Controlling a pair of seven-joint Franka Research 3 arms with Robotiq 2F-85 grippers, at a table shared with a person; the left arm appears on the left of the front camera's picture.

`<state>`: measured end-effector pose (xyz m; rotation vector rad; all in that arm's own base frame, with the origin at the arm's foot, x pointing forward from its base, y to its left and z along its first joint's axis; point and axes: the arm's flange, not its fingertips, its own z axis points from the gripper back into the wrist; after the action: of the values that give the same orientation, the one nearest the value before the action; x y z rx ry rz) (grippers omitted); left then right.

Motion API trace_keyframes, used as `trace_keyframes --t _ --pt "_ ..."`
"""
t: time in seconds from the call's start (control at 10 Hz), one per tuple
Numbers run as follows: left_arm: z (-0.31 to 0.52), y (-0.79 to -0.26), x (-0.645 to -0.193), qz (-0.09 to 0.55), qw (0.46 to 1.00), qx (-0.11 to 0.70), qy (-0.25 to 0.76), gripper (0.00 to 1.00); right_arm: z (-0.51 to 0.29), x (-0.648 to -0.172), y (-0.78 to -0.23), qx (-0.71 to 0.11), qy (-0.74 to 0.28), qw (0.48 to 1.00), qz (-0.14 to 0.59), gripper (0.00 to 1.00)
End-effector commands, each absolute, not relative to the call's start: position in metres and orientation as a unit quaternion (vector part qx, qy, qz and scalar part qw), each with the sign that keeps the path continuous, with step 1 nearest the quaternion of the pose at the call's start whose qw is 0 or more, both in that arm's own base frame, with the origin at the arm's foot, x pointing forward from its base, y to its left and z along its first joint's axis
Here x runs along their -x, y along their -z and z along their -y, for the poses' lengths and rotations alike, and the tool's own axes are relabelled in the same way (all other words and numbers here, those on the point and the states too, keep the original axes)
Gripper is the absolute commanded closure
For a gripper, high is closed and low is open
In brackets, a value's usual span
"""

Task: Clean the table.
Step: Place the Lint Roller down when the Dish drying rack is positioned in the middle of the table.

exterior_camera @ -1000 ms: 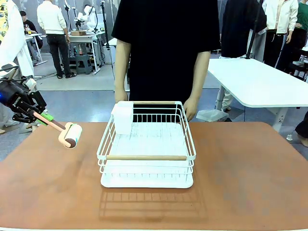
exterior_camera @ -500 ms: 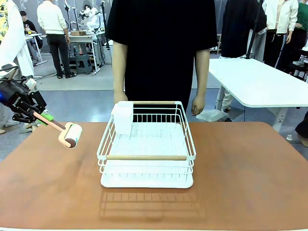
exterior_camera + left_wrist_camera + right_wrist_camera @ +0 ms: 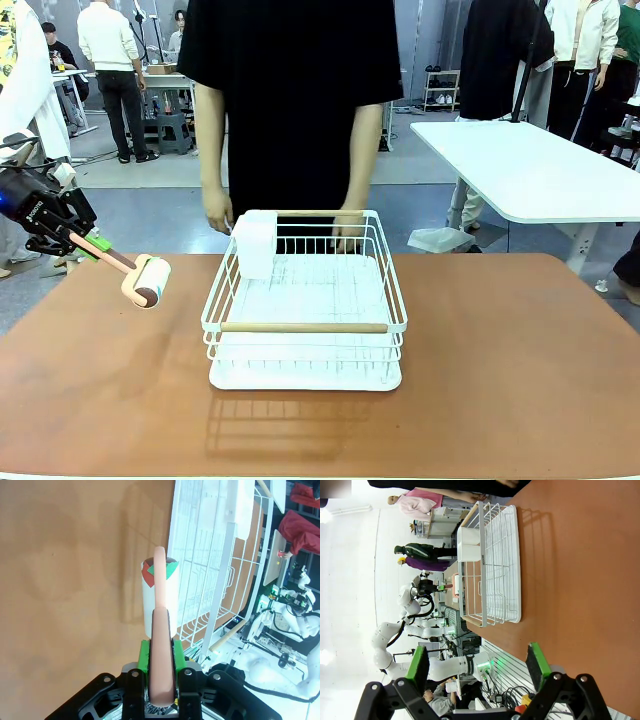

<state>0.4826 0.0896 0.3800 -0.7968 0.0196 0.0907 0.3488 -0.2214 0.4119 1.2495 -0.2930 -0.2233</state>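
Note:
The reddish-brown table spreads across the front view. My left gripper is shut on the peach handle of a lint roller. The roller's pale head tilts down over the table's far left corner. Whether it touches the top I cannot tell. In the left wrist view the roller head stands beyond my gripper, next to the white wire rack. My right gripper is open above the table, nothing between its green pads.
A white wire rack with two wooden handles and a white cup holder stands mid-table. A person in a black shirt stands at the far edge, one hand by the rack's far rim. A white table is at back right.
The person has stepped toward picture left, and one hand now hangs behind the rack's far rim. My left gripper and the roller have not moved.

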Motion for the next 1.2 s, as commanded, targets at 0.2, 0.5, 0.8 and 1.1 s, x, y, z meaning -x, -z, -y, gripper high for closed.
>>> trace_keyframes --t 0.2,0.5,0.8,1.1 --pt "-0.087 -0.382 -0.490 -0.007 0.918 0.380 -0.114 0.78 0.221 -0.349 -0.415 -0.587 0.099 0.791 0.143 0.00" --pt "-0.092 -0.404 -0.512 -0.021 0.865 0.389 -0.316 0.78 0.221 -0.349 -0.415 -0.587 0.099 0.791 0.143 0.00" --pt "-0.076 -0.415 -0.533 -0.031 0.794 0.300 -0.528 0.78 0.221 -0.349 -0.415 -0.587 0.099 0.791 0.143 0.00" --pt "-0.050 -0.394 -0.534 0.046 0.758 0.267 -0.593 0.78 0.221 -0.349 -0.415 -0.587 0.099 0.791 0.143 0.00"
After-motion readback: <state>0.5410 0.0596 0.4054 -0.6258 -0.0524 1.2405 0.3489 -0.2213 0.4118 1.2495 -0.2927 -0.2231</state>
